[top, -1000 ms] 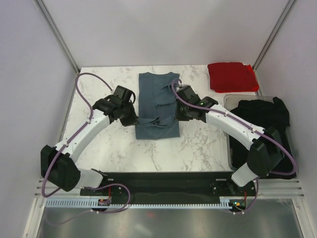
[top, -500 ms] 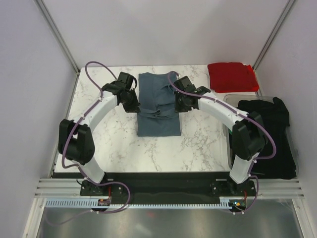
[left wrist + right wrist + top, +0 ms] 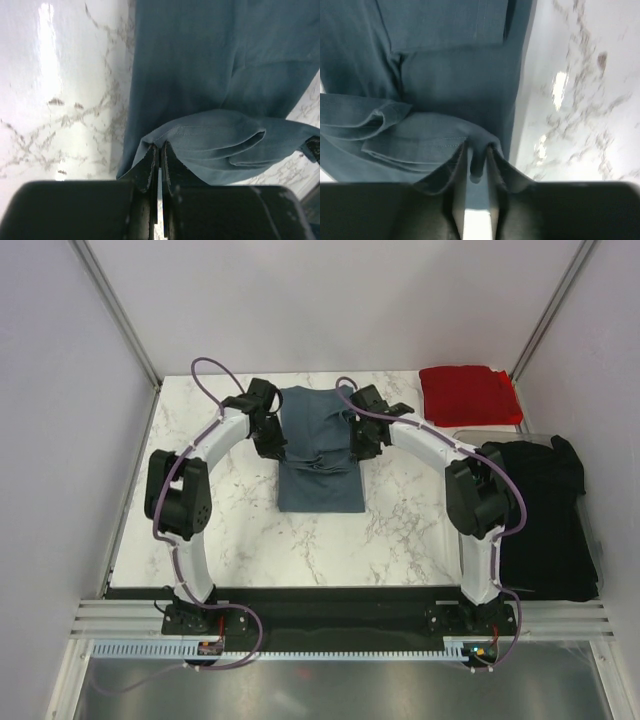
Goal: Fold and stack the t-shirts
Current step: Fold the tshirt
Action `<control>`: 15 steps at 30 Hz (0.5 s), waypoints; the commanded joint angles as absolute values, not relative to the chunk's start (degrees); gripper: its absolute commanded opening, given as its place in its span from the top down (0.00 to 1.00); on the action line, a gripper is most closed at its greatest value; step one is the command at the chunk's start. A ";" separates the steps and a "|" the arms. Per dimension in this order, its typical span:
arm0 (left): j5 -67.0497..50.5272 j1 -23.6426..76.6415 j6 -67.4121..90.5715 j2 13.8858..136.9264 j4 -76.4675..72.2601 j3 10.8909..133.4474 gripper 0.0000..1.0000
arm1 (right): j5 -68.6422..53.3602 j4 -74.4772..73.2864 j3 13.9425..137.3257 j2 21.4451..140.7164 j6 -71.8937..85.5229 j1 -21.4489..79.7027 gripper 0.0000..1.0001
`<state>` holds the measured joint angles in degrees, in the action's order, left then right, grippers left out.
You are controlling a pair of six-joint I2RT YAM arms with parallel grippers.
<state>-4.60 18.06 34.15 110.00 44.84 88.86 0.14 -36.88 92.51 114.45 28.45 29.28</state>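
The slate blue-grey t-shirt (image 3: pixel 318 455) lies as a long strip on the marble table, its near hem lifted and carried toward the far end. My left gripper (image 3: pixel 272 443) is shut on the hem's left corner; the left wrist view shows the fabric (image 3: pixel 215 135) pinched between the fingertips (image 3: pixel 159 146). My right gripper (image 3: pixel 362 448) is starting to open at the hem's right corner, and a fold of the cloth (image 3: pixel 435 140) sits between its fingers (image 3: pixel 477 150). A folded red t-shirt (image 3: pixel 468 395) lies at the far right corner. Black t-shirts (image 3: pixel 540 510) fill a bin on the right.
The grey bin's rim (image 3: pixel 462 440) stands at the right table edge beside my right arm. Marble tabletop (image 3: pixel 210 530) shows bare left and right of the blue-grey shirt. Metal frame posts (image 3: pixel 120 310) rise at the back corners.
Both grippers have carried the lifted hem away from the arms' bases toward the far end. The doubled-over part of the shirt has grown and the arms have stretched out.
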 commanded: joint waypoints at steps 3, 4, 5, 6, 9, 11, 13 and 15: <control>-9.47 14.24 29.88 119.16 45.78 102.19 0.87 | -2.46 -37.26 105.09 121.44 29.09 26.11 0.43; -10.71 13.11 29.88 120.75 48.92 105.17 0.71 | -2.55 -38.48 108.08 122.77 29.18 25.67 0.34; -11.94 12.75 29.27 123.81 50.61 111.64 0.64 | -3.24 -41.98 114.98 124.09 29.35 25.23 0.33; -13.69 12.57 28.75 124.88 53.06 115.28 0.59 | -3.86 -43.93 118.44 125.06 29.36 24.70 0.32; -12.67 12.48 26.11 125.43 60.19 126.11 0.50 | -4.92 -47.29 123.84 123.94 29.53 25.13 0.31; -10.64 12.48 25.14 122.80 61.60 125.60 0.45 | -4.66 -46.50 120.61 119.37 29.53 26.10 0.30; -8.97 12.39 25.13 117.90 61.61 120.71 0.45 | -5.01 -44.92 116.48 115.08 29.53 28.03 0.30; -9.75 12.48 25.57 114.45 60.48 115.87 0.46 | -5.53 -43.51 108.57 111.30 29.97 29.96 0.30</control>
